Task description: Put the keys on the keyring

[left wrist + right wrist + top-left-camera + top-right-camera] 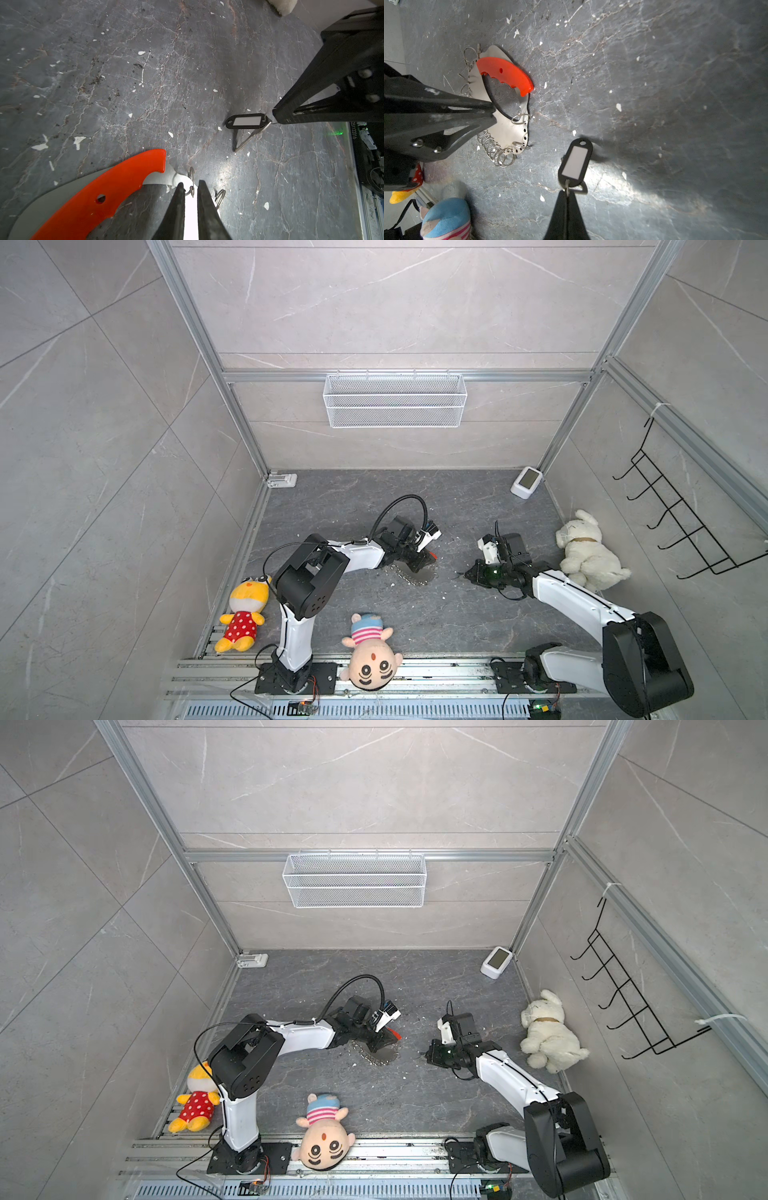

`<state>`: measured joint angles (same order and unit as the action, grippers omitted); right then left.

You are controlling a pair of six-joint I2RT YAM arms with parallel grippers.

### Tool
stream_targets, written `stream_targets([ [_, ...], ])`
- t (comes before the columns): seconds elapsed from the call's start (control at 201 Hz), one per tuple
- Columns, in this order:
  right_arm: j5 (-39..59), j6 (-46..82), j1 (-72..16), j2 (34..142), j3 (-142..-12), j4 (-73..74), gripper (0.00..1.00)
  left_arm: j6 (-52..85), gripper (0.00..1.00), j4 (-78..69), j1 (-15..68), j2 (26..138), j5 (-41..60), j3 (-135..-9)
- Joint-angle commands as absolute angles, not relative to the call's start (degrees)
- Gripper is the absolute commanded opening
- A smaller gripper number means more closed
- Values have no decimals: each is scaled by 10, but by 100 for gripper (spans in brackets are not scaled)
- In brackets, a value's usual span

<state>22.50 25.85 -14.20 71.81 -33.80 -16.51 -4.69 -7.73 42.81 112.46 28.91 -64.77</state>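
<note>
The left tool (190, 184), almost shut, hovers empty over the keyring (508, 133) on the table (654, 104). The right tool (566, 193), shut tight, holds the keys (575, 162). In both top views they are at the keyring's 3 o'clock. That thin pinch could slip and drop them.

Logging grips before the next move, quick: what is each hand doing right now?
Left hand: empty, slightly open over the keyring, above its metal plate.
Right hand: closed, holding the keys.
</note>
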Motion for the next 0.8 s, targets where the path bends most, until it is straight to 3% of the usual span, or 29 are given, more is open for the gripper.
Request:
stream_targets([
  [0.0,232,246,-139,703,-337,-177,0,-65,16,-48,435,1137,304,-677],
  [0.234,234,244,-138,706,-333,-175,0,-95,18,29,447,1156,301,-724],
  [0.508,241,241,-134,709,-336,-174,0,-117,14,74,452,1171,300,-743],
  [0.792,254,240,-129,714,-335,-168,0,-121,21,64,452,1169,279,-730],
])
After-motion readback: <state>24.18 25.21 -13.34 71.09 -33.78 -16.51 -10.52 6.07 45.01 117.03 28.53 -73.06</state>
